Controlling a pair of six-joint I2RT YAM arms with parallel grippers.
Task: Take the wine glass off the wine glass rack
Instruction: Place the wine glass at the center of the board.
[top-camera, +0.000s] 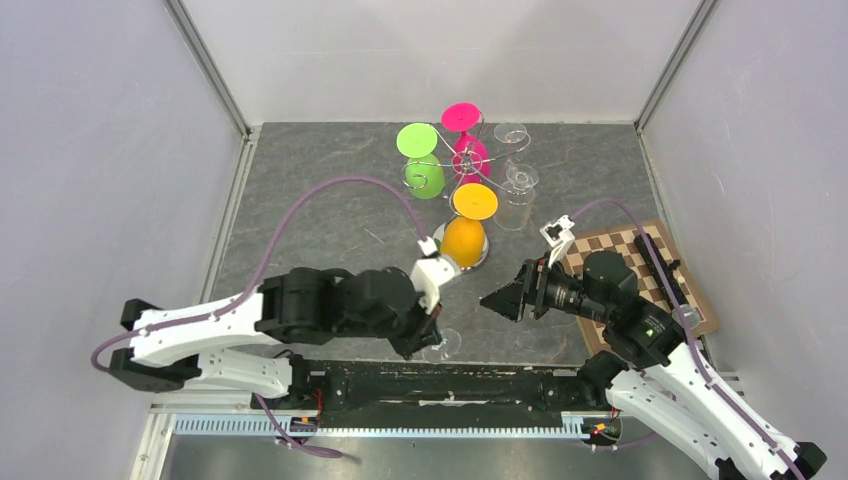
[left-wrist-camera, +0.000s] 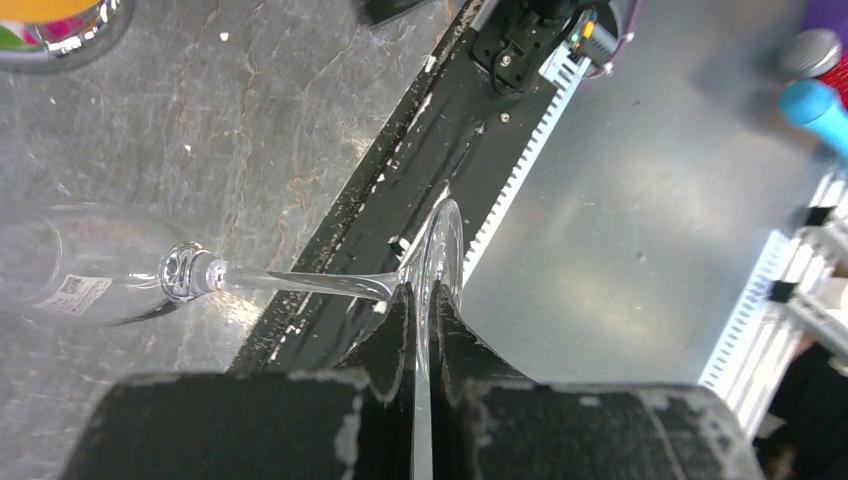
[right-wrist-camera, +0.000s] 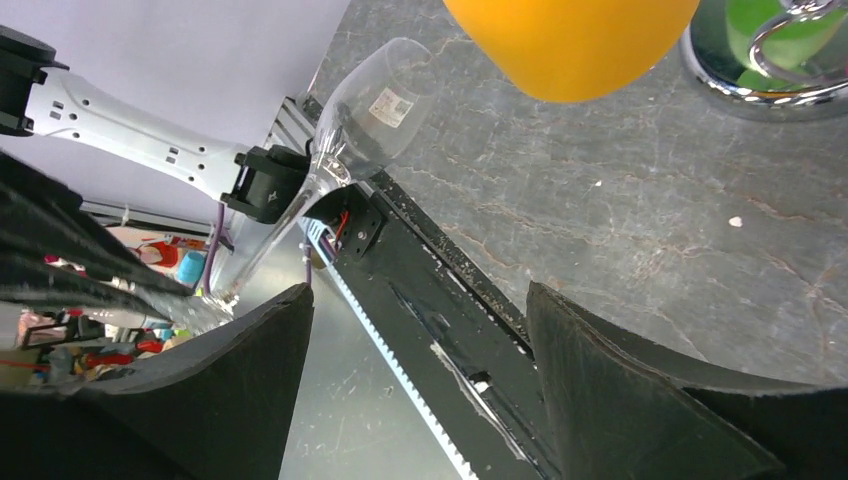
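Clear wine glass foot seemingly pinched in left end effector.

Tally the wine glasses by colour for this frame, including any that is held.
Green glass: 1
Pink glass: 1
Orange glass: 1
Clear glasses: 3, two at the rack, one in the left claw
Total: 6

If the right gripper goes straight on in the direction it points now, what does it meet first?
Most likely the clear wine glass that the left gripper holds by its foot: it lies just ahead of the open right gripper. Depth is unclear; the orange glass is also near.
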